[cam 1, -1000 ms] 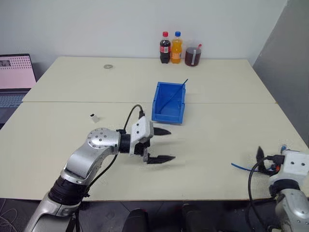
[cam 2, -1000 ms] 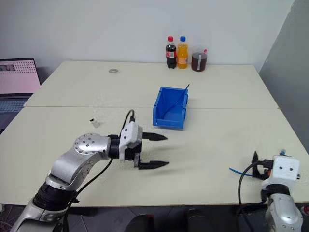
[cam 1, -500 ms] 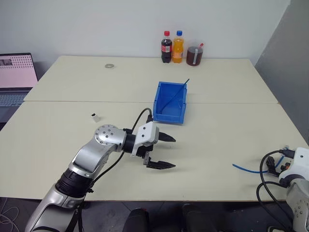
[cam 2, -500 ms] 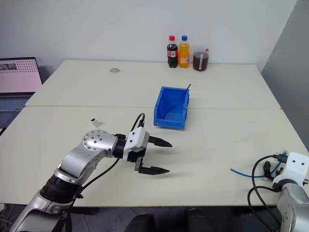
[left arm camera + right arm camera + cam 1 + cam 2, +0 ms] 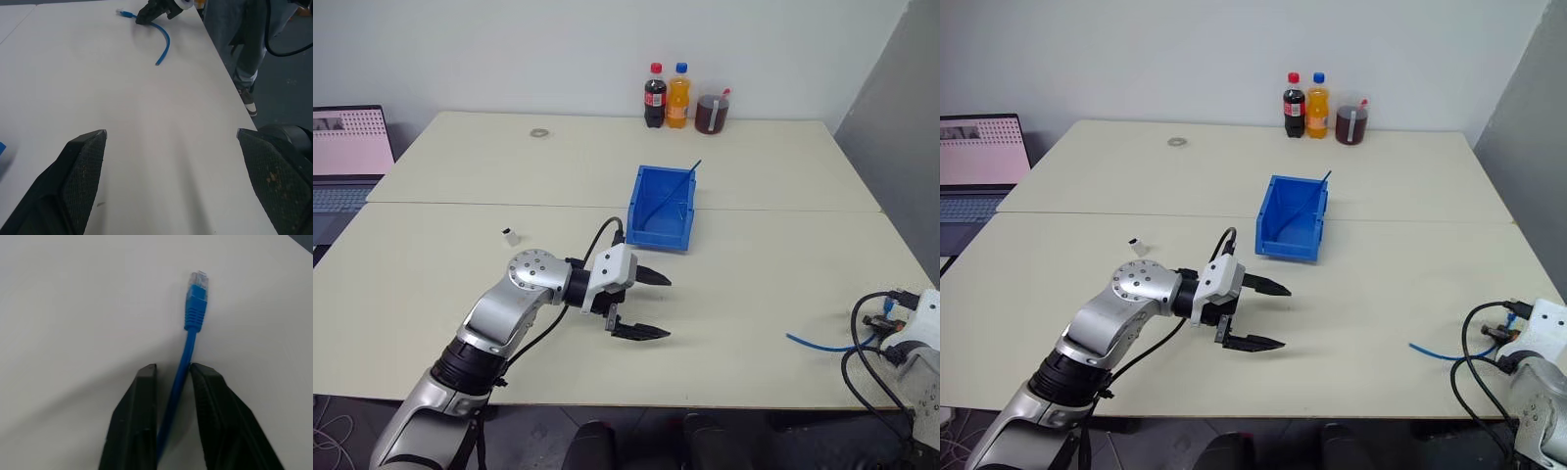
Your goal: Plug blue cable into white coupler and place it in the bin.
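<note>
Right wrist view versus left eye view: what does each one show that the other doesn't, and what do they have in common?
Right wrist view alone: the clear plug at the blue cable's tip, and the right gripper closing on the cable. Left eye view alone: the white coupler, the bin, the open left gripper, three drink containers and a laptop. Both: the blue cable lying on the table.
</note>
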You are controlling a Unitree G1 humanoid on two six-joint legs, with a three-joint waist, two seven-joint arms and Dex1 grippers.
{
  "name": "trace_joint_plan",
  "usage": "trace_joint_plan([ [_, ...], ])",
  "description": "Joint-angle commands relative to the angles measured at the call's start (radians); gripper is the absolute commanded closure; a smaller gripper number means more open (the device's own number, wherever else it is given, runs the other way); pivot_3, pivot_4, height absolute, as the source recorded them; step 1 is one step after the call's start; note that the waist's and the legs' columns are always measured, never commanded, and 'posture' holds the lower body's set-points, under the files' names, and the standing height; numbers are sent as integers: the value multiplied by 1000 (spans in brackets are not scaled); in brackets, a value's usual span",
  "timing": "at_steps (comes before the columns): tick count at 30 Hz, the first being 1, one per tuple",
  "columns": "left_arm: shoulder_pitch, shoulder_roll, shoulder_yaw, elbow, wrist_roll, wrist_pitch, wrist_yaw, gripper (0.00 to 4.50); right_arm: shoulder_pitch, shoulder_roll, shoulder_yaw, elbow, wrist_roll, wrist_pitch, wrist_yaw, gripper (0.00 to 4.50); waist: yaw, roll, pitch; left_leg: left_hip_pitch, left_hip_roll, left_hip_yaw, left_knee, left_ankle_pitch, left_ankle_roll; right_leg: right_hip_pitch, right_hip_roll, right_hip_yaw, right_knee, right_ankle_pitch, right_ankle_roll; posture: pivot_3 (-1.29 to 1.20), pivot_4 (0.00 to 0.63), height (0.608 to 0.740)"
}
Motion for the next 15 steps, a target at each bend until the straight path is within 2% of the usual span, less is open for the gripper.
trace_joint_plan([
  [1, -11, 2, 18, 7, 9, -33, -9, 0, -33, -32, -83, 33, 50, 56, 15, 4466, -1, 0, 0, 0, 0, 0, 0, 0, 0, 0, 0, 0, 0, 0, 0, 0, 150, 740],
  [4, 3, 10, 27, 8, 14, -40, -2, 0, -36, -88, -79, 44, 90, 73, 85, 4466, -1, 0, 0, 0, 0, 0, 0, 0, 0, 0, 0, 0, 0, 0, 0, 0, 150, 740],
  [10, 67, 58, 91, -15, -3, -20, 27, 0, 63, -345, 118, -15, 143, -37, 426, 4466, -9, 3, 2, 0, 0, 1, -1, 0, 0, 0, 0, 1, 0, 0, 0, 0, 150, 740],
  [13, 153, 126, 162, -44, -14, 0, 43, 0, 108, -550, 307, -57, 80, -293, 696, 4466, -20, 3, 3, 2, 2, 1, -1, 0, 0, -1, 2, 2, 0, 0, 0, 0, 150, 740],
  [15, 217, 162, 215, -60, -19, 12, 62, 0, 89, -642, 429, -52, 24, -457, 835, 4466, -25, 3, 4, 2, 3, 0, -1, 0, 0, 0, 3, 1, 0, 0, -1, 0, 150, 740],
])
